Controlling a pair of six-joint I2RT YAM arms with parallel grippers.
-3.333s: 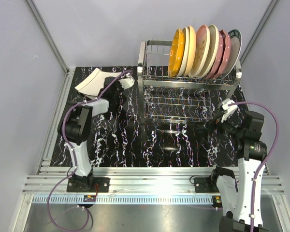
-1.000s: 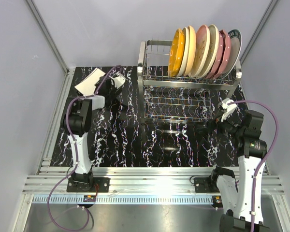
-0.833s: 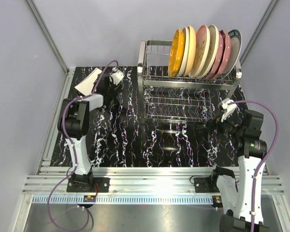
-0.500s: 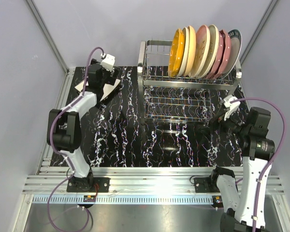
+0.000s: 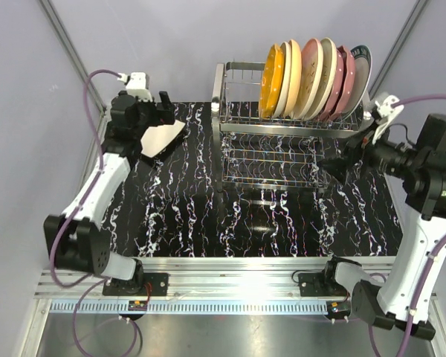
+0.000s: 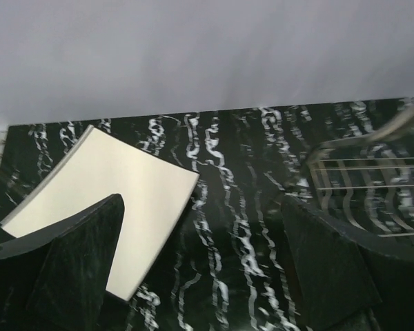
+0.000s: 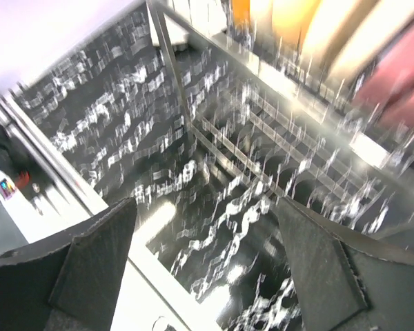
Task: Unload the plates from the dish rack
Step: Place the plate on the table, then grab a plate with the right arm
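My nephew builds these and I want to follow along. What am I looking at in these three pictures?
Two robot arms are bolted at the near edge of a dark table. The wide picture comes from a fixed camera above and behind them. The other two come from a camera on each wrist, the dark shapes below being that gripper's own fingers. A chrome dish rack stands on the table with plates upright on its top tier. A white square plate lies flat to its left. The left gripper hangs open over that plate. The right gripper is open by the rack. Neither holds anything.
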